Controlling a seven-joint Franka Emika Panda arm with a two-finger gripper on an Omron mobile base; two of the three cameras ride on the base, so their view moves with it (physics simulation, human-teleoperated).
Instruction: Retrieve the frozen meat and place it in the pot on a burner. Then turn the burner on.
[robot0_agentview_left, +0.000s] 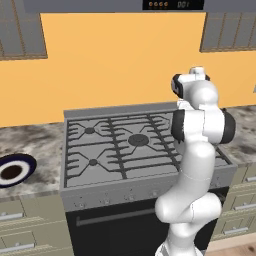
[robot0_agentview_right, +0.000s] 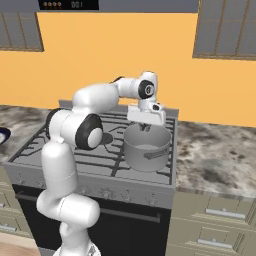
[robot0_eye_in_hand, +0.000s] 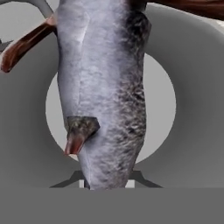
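My gripper (robot0_agentview_right: 145, 125) hangs straight down over the mouth of the grey pot (robot0_agentview_right: 147, 150), which stands on the stove's front right burner. It is shut on the frozen meat (robot0_eye_in_hand: 105, 96), a frosty grey chunk with dark brown-red edges that dangles right in front of the hand camera. Behind the meat in the hand view lie the pot's pale round floor (robot0_eye_in_hand: 162, 100) and its grey inner wall (robot0_eye_in_hand: 194, 140). From the right base view the meat is just a dark bit at the pot's rim. In the left base view my own arm (robot0_agentview_left: 197, 150) covers the pot.
The grey gas stove (robot0_agentview_left: 100, 150) has several grates and a row of knobs (robot0_agentview_left: 105, 201) along its front panel. A dark-blue-rimmed plate (robot0_agentview_left: 14, 170) lies on the marble counter to its left. More marble counter (robot0_agentview_right: 215, 160) stretches to the right of the stove.
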